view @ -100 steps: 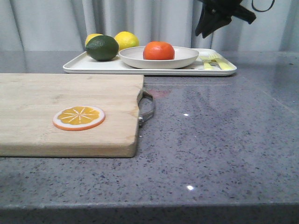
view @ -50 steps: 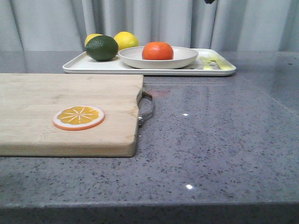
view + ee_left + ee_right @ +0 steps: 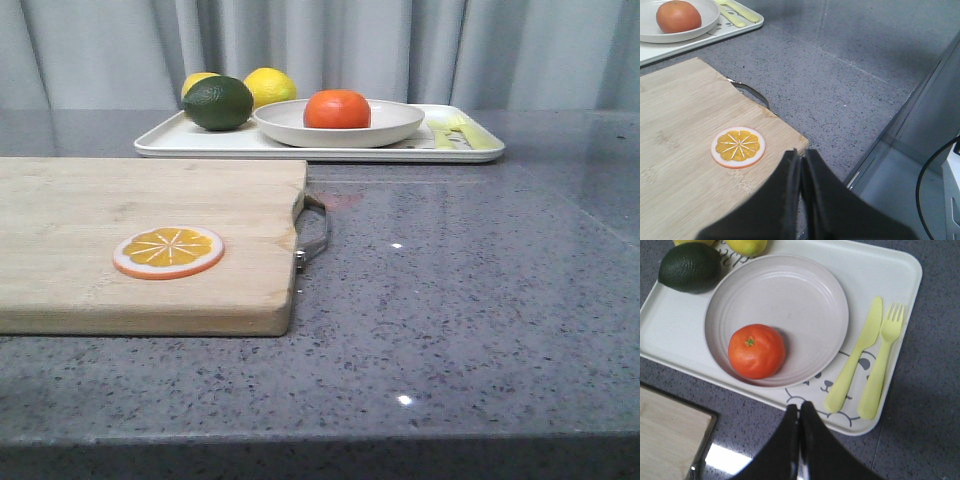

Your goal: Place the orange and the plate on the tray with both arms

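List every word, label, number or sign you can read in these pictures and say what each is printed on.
Tray, top edge between the avocado and a lemon: a few dark printed letters, cut off and too small to read.
Tray, below the plate: a bear drawing, no words.
Cutting board: no text visible.
Nothing else carries writing.

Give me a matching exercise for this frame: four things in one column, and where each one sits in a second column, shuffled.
Things:
1. orange
2. plate
3. orange slice
4. avocado

Places:
A. on the wooden cutting board
B. in the plate
C. directly on the tray, beside the lemons
D. on the tray, holding a fruit

Pairs: 1-B, 2-D, 3-A, 4-C
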### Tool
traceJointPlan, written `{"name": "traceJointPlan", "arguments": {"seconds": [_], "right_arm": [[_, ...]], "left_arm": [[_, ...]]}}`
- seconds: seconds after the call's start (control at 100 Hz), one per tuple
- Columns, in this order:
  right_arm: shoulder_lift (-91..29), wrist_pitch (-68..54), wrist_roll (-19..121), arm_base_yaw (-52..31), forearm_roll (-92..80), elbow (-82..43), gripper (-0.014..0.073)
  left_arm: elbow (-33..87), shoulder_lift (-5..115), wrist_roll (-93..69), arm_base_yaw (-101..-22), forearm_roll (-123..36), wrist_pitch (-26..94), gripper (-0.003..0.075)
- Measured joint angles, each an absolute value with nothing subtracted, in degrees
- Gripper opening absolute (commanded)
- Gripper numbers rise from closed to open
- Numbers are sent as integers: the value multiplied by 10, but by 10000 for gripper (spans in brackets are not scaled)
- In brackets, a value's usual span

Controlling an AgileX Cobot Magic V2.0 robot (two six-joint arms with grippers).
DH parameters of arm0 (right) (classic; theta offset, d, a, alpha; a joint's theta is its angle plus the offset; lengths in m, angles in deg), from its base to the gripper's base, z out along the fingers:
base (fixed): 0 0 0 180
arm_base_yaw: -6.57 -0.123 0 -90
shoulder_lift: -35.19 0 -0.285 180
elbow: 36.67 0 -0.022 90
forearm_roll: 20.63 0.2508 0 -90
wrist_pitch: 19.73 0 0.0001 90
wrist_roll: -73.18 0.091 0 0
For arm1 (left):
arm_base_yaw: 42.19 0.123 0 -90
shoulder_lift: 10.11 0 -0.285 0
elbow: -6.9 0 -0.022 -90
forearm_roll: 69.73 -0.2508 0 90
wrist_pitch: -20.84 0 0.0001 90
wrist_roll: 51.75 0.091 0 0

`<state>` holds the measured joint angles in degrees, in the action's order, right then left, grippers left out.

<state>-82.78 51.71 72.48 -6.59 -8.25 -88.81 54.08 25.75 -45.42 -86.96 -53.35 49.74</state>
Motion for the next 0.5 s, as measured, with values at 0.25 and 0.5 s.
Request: {"name": "traceJointPlan", "arguments": {"seconds": [0.25,0.5], "right_arm": [[-715,473,705,-66,-83,-729,-67],[-580,381,684,-66,-83,-541,-67]], "left_arm": [[541,257,-454,-870,-534,497,-20],[541,257,-454,-870,-534,497,-20]]}}
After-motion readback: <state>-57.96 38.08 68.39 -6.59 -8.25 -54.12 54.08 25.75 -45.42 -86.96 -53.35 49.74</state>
